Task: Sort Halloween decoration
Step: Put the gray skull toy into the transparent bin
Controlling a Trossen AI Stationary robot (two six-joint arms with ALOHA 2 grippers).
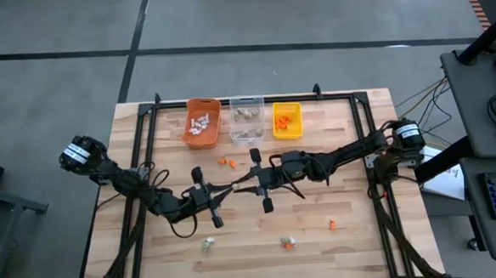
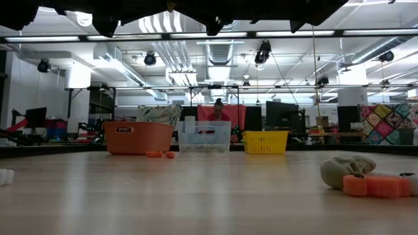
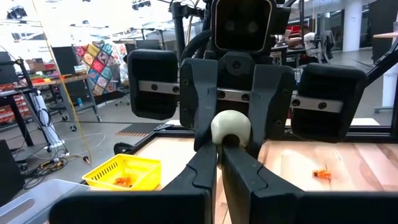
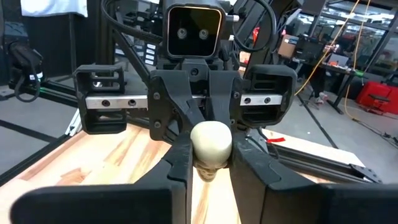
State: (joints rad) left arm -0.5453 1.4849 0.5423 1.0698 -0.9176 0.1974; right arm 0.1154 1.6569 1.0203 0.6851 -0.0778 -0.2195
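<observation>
From above, the left gripper [image 1: 236,188] and right gripper [image 1: 242,186] meet tip to tip at mid-table, near the three bins. In both wrist views a small pale skull [image 3: 231,127] is pinched between both grippers' fingers, the left fully closed, the right narrowed on it

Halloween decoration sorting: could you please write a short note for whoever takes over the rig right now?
Left gripper: mid-table, shut on a pale skull trinket.
Right gripper: facing it, fingers narrowed on the same skull, a handover in the air.
Done: white pieces in the orange bin, grey-tan pieces in the clear bin, orange pieces in the yellow bin.
Left: bin the skull, then the loose trinkets.
</observation>
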